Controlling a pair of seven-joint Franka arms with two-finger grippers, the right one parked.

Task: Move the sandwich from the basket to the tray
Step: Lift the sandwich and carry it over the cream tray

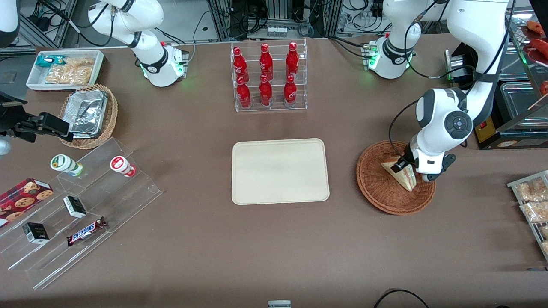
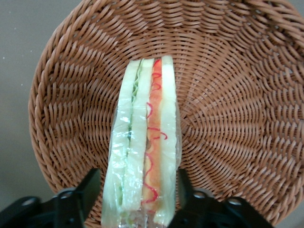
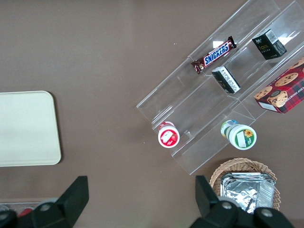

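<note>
Wicker basket point(image 1: 376, 188), grasp step.
Gripper point(image 1: 406, 167) over basket, fingers point(image 2: 90, 187) straddling sandwich point(image 2: 145, 142), closure unclear; next: clamp, lift, carry to tray point(image 1: 280, 171) beside basket.

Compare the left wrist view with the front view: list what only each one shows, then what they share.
Only the left wrist view shows the sandwich's filling layers end-on, its clear wrap, and the gripper's fingers standing on either side of it, not visibly pressing it.

Of the two, only the front view shows the empty tray, the rack of red bottles, the snack display and the foil-tray basket toward the parked arm's end.

Both show the sandwich in the basket, with the gripper down at it.
</note>
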